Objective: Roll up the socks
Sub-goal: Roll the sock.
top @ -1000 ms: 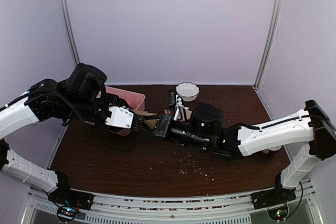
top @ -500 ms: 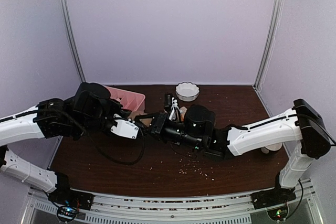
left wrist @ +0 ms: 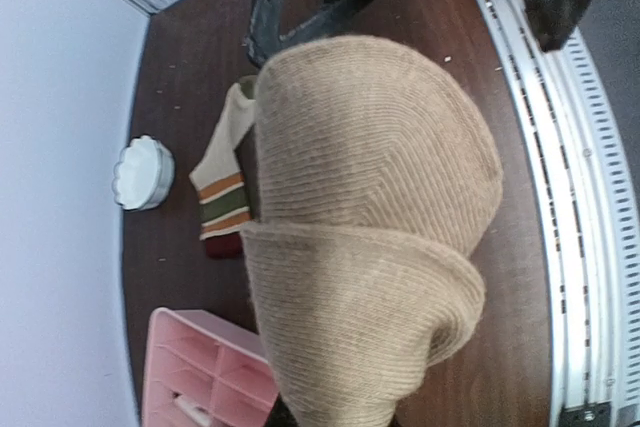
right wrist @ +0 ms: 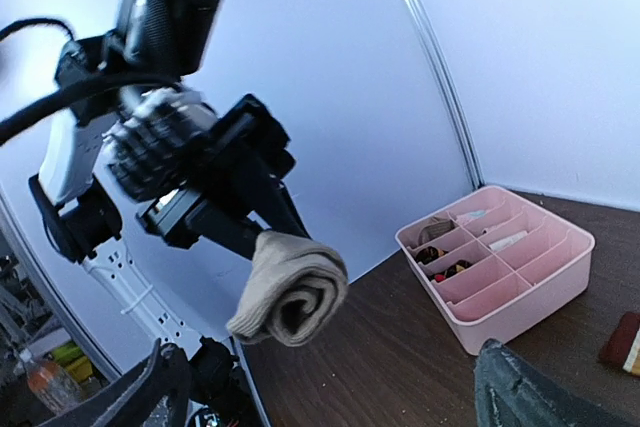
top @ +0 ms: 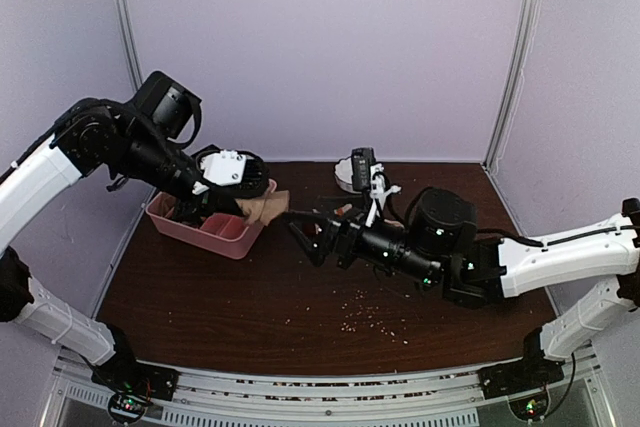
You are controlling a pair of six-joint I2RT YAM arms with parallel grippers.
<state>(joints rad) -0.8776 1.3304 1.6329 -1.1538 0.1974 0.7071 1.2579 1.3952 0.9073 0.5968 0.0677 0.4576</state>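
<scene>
The plain tan ribbed sock [right wrist: 295, 292] is rolled into a bundle and hangs in the air, with my left gripper [top: 258, 203] shut on it. In the left wrist view the tan sock [left wrist: 370, 207] fills the frame and hides my left fingers. In the top view the roll [top: 268, 207] hangs by the pink tray's right edge. The beige sock with the striped cuff [left wrist: 225, 197] lies flat on the table beneath. My right gripper [top: 308, 237] stands open just right of the roll, holding nothing; its fingers [right wrist: 150, 387] frame the roll from below.
A pink compartment tray [top: 205, 232] with small items sits at the left of the dark wood table [top: 250, 297]. A white scalloped bowl [left wrist: 140, 172] stands at the back, partly hidden by my right arm in the top view. Crumbs [top: 365, 312] are scattered near the front.
My right gripper has opened, let go of the tan roll and drawn back to the right. My left gripper has shut on the roll and lifted it up and left toward the tray.
</scene>
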